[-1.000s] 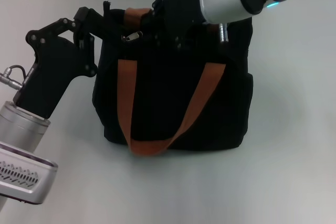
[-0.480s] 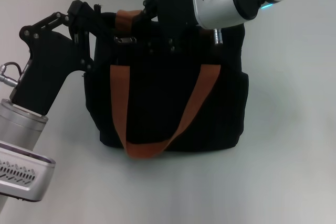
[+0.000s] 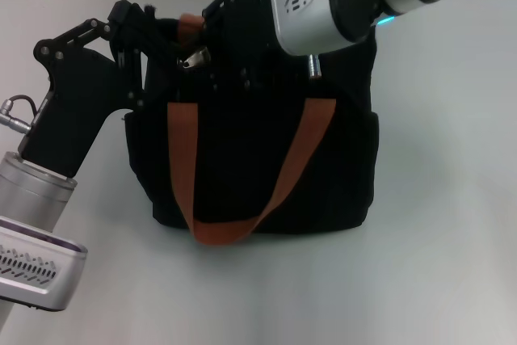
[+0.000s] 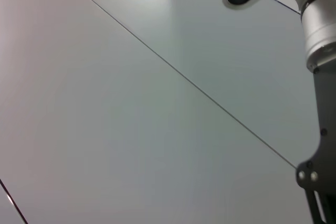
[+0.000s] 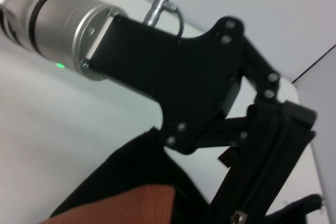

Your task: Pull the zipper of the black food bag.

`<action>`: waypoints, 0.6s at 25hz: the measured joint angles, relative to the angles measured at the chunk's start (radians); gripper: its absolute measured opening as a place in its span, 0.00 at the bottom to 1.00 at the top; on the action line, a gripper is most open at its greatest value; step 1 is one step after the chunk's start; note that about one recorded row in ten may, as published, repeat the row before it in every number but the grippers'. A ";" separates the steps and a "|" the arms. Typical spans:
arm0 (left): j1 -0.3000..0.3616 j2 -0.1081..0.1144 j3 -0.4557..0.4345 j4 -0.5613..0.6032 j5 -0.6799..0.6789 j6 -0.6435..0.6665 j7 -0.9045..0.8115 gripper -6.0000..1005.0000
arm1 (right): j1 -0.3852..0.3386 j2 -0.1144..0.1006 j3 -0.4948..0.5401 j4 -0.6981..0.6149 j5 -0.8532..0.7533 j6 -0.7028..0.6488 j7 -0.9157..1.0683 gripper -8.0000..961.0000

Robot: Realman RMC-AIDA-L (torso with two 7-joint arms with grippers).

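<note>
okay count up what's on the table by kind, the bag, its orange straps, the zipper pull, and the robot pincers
Black food bag: 1
Orange-brown straps: 2
Zipper pull: 1
Pincers: 2, left pincer at the bag's top left corner, right pincer by the zipper
Total: 6

Even, diffuse overhead light leaves only a soft shadow under the bag on the table, while the right wrist view is mostly sharp.
</note>
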 joint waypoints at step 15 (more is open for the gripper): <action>-0.008 0.000 0.003 0.000 0.001 0.000 -0.001 0.04 | 0.018 0.002 -0.049 0.021 -0.025 0.079 -0.012 0.41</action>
